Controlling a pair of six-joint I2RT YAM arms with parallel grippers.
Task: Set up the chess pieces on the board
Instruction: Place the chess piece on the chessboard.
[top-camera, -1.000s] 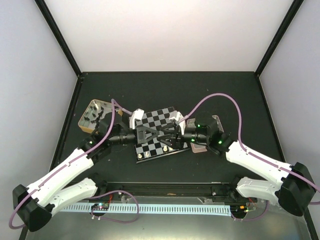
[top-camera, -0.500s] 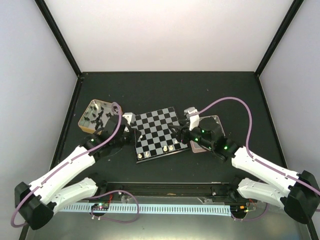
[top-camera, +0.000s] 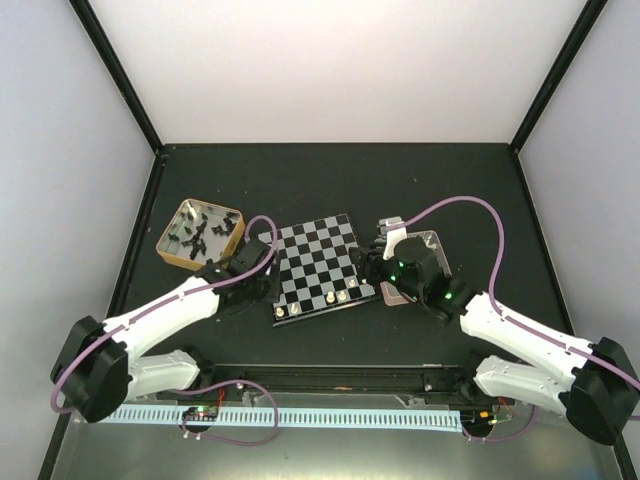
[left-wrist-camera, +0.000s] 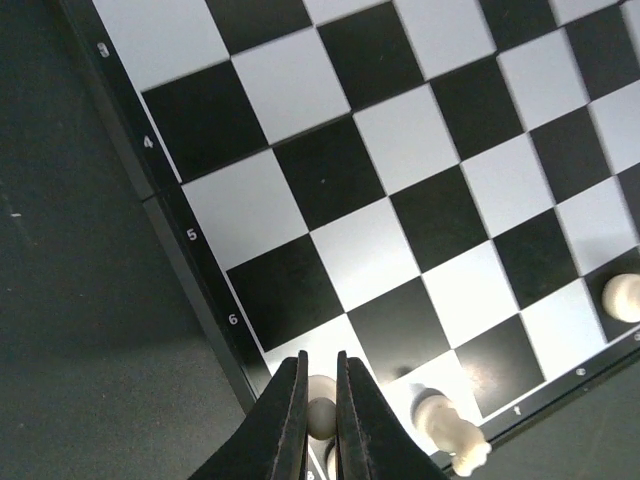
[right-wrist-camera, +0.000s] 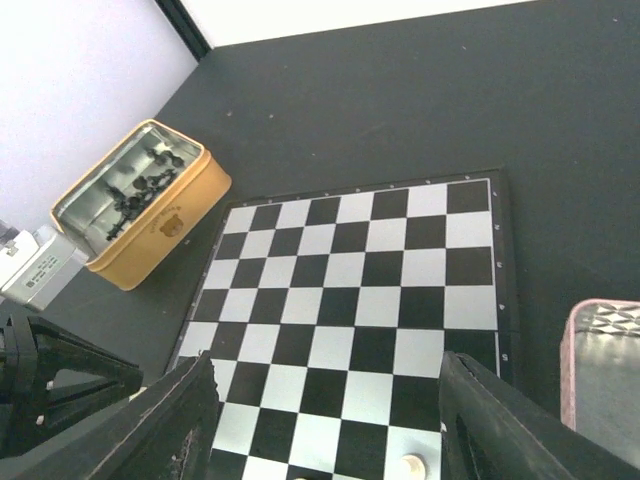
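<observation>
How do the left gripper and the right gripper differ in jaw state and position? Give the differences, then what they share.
The left gripper is shut, fingers almost touching; the right gripper is open wide. The left gripper hangs over the board's near left corner, above a cream piece; the right gripper is at the board's right edge, beside the pink tray. Both are black, two-fingered and aimed at the board.

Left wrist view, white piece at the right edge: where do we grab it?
Take the white piece by its rounded head, coming straight down from above. It looks upright on the board, with only the round top showing, and the squares seen around it are bare, leaving room on either side.
</observation>
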